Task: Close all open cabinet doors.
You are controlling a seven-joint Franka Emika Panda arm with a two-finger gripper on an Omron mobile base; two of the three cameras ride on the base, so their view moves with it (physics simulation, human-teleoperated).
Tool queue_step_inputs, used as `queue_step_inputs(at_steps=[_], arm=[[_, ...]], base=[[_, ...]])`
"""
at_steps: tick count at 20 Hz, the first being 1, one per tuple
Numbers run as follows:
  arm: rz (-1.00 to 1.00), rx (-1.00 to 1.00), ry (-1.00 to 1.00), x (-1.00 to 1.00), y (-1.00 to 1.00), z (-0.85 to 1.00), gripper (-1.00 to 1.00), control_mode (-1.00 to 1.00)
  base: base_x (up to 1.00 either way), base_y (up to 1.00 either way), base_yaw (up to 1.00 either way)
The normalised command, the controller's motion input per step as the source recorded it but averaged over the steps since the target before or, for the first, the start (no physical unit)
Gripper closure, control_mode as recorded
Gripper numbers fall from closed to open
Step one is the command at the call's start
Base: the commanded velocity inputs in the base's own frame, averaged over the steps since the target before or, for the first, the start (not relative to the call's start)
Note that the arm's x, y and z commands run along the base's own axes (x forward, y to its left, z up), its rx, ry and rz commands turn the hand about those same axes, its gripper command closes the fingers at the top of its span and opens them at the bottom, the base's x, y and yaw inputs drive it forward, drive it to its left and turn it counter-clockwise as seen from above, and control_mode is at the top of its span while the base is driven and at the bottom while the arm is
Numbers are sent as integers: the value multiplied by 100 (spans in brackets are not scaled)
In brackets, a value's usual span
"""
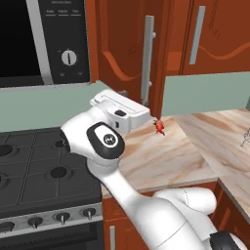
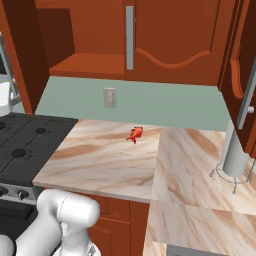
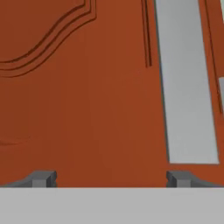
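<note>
One cabinet door [image 1: 124,49] hangs open straight ahead of the hand [image 3: 109,177], whose spread, empty fingers face its panel beside the bar handle [image 3: 186,87]; closing it remains.

— Did we log any legible text or numbers?
— None. The microwave control panel [image 1: 63,12] carried small white labels above its dial [image 1: 69,57], too blurred for us to read.
</note>
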Motion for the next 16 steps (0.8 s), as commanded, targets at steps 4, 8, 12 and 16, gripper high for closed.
queue_step_inputs(at_steps=[4, 8, 12, 16], arm=[[0, 2, 0, 6, -54, -5, -100, -100], [0, 0, 0, 13, -41, -6, -100, -100], [0, 0, 0, 20, -27, -7, -100, -100], [0, 0, -1, 26, -17, -9, -100, -100]], base=[[0, 0, 0], [0, 0, 0], [0, 0, 0], [0, 0, 0]])
